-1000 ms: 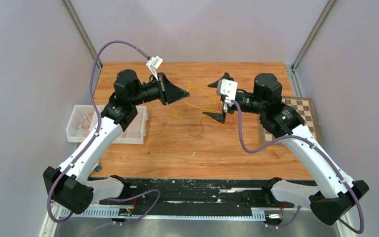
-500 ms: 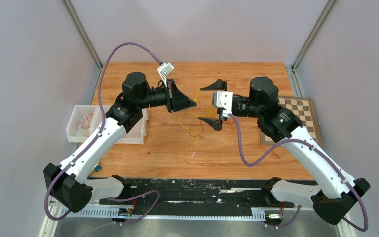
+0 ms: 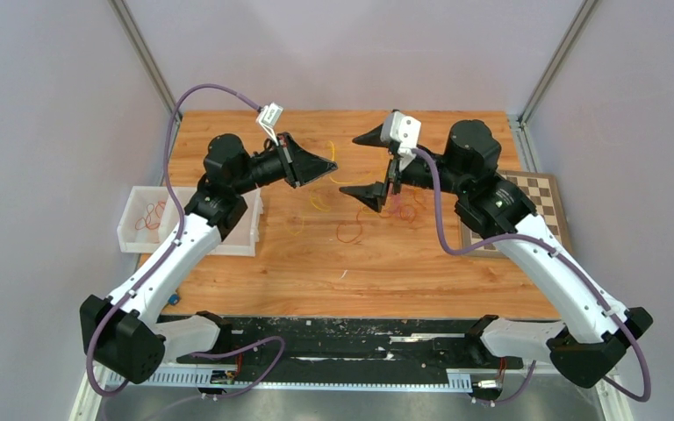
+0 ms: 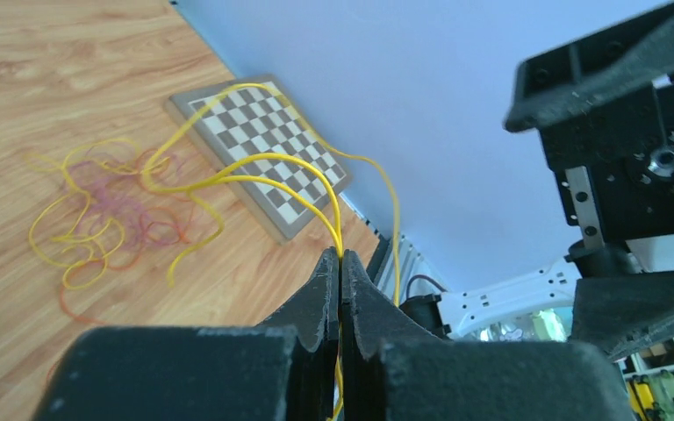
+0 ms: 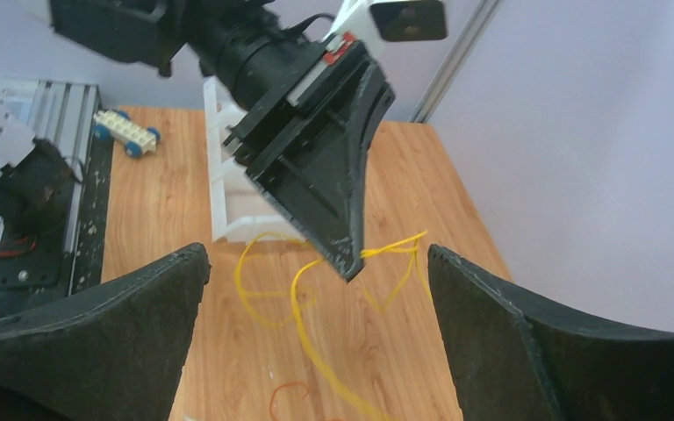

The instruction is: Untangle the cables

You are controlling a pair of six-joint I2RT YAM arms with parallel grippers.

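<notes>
My left gripper (image 3: 333, 165) is shut on thin yellow cables (image 4: 254, 162) and holds them above the middle of the table. The strands loop from its tip (image 4: 340, 256) down to a yellow, pink and orange tangle (image 4: 96, 219) on the wood. My right gripper (image 3: 348, 163) is open wide and faces the left one, with that gripper's tip (image 5: 342, 263) just ahead of its fingers (image 5: 96, 333). The yellow strands (image 5: 395, 250) stick out beside that tip. A red loop (image 3: 348, 232) lies alone on the table, and an orange curl (image 5: 285, 390) shows below the jaws.
A white bin (image 3: 228, 235) stands at the table's left edge and holds a red cable (image 3: 149, 215). A chessboard (image 3: 535, 197) lies at the right edge under the right arm. A small toy block with blue wheels (image 5: 123, 132) sits by the front rail.
The left gripper swung right and down, then came back, still shut on the yellow cables. The right gripper rose, turned, and now has its open jaws just short of the left gripper's tip.
</notes>
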